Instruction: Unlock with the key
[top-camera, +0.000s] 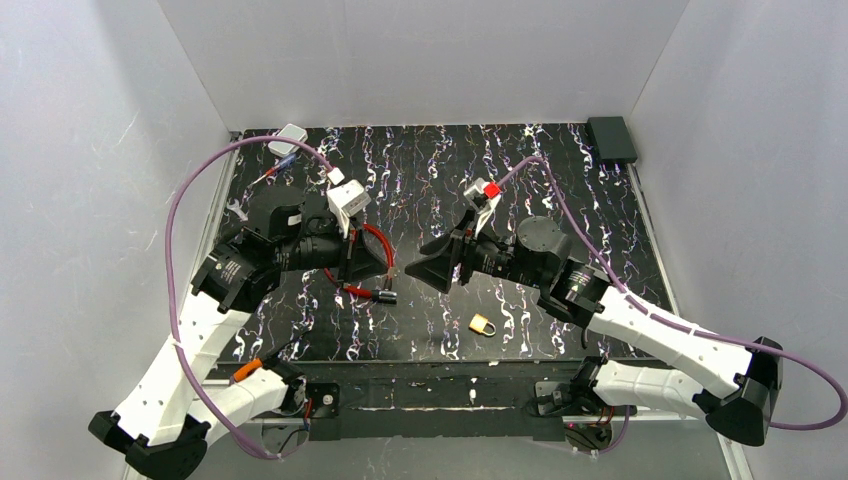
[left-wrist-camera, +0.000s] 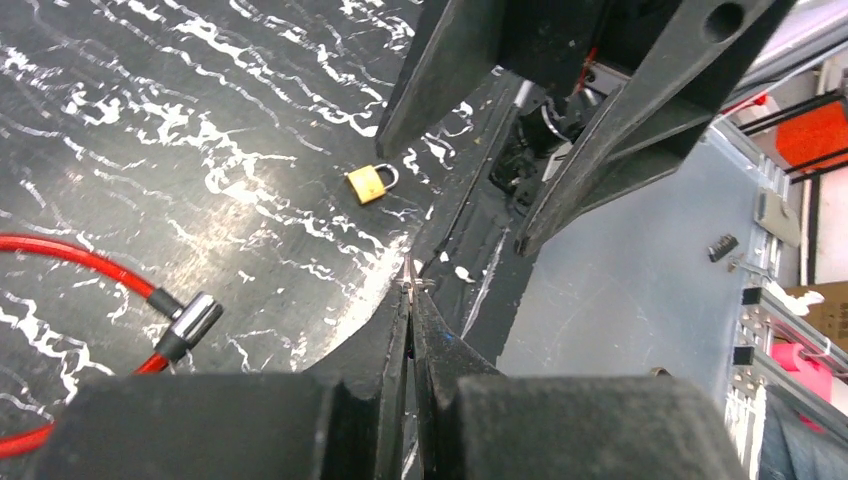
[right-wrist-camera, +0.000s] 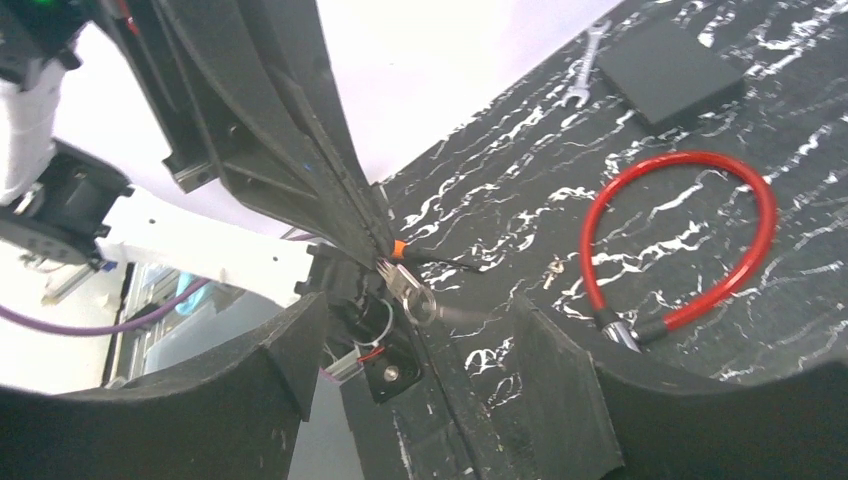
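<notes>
Left gripper (left-wrist-camera: 411, 300) pinched tight on key (right-wrist-camera: 406, 287), midair between arms; right gripper (top-camera: 414, 268) spread wide, empty, facing it. Padlock (top-camera: 482, 324) on table near front edge, well apart. Key looks thin, light, slippery, best pinched by bow. Two keys, one padlock, one cable lock (right-wrist-camera: 768, 215)

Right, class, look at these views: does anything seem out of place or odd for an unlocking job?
One thing: the brass padlock lies alone near the front edge of the table, held by nothing, while the key is pinched in the left fingers away from it. The right fingers stand open, empty. Nothing looks spilled or broken.
</notes>
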